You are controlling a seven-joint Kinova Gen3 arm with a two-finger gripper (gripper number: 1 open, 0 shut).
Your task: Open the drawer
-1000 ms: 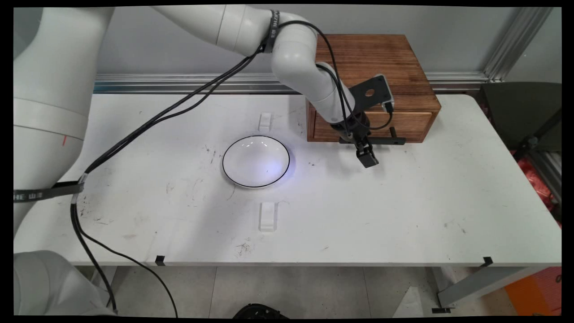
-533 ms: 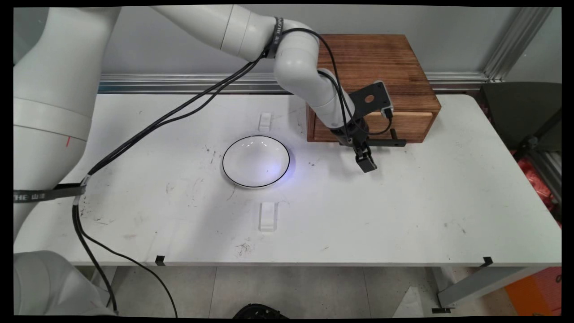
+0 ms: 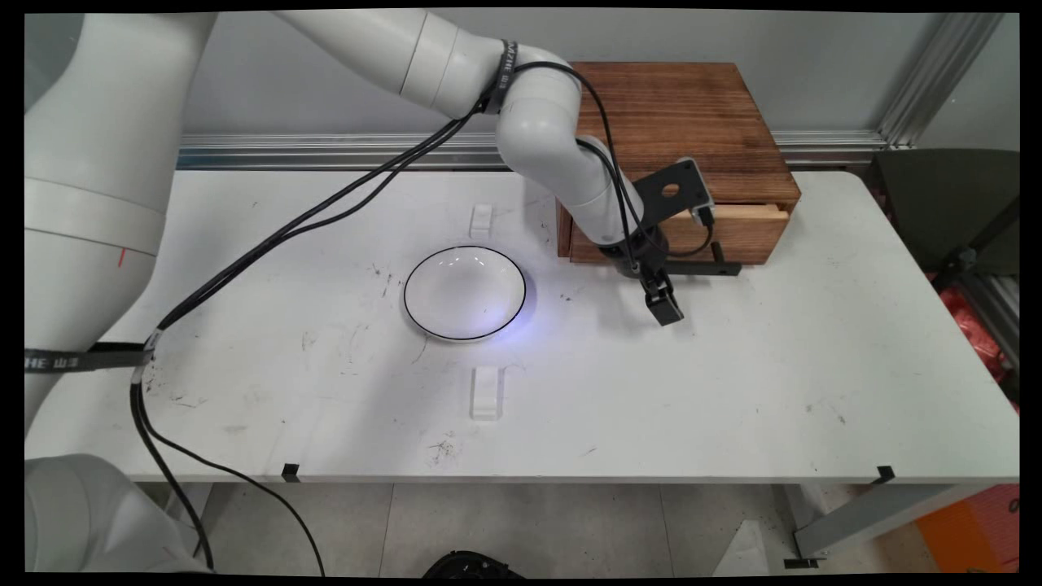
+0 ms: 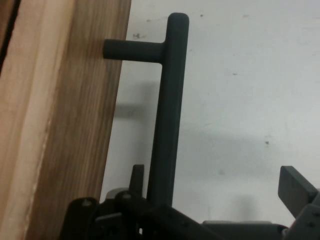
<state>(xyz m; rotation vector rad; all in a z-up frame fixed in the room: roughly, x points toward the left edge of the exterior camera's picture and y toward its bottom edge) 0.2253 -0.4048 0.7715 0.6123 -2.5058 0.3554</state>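
Note:
A brown wooden drawer box [image 3: 684,114] stands at the table's back right. Its drawer [image 3: 737,232] sits pulled out a little, with a strip of pale inner wood showing at the top. My black gripper [image 3: 656,290] is open at the drawer's black bar handle [image 3: 708,268]. In the hand view the handle [image 4: 167,115] runs up close beside my left finger [image 4: 137,176], which sits between the handle and the drawer front [image 4: 75,120]. The right finger [image 4: 296,185] stands far off over bare table. Nothing is clamped between the fingers.
A white bowl with a black rim [image 3: 465,292] rests mid-table, left of the gripper. Two small white blocks [image 3: 486,392] [image 3: 481,220] lie in front of and behind the bowl. Black cables [image 3: 269,236] hang from the arm across the table's left half.
The gripper has moved toward the table's near side, and the handle and drawer front have come out with it, uncovering pale wood at the drawer's top.

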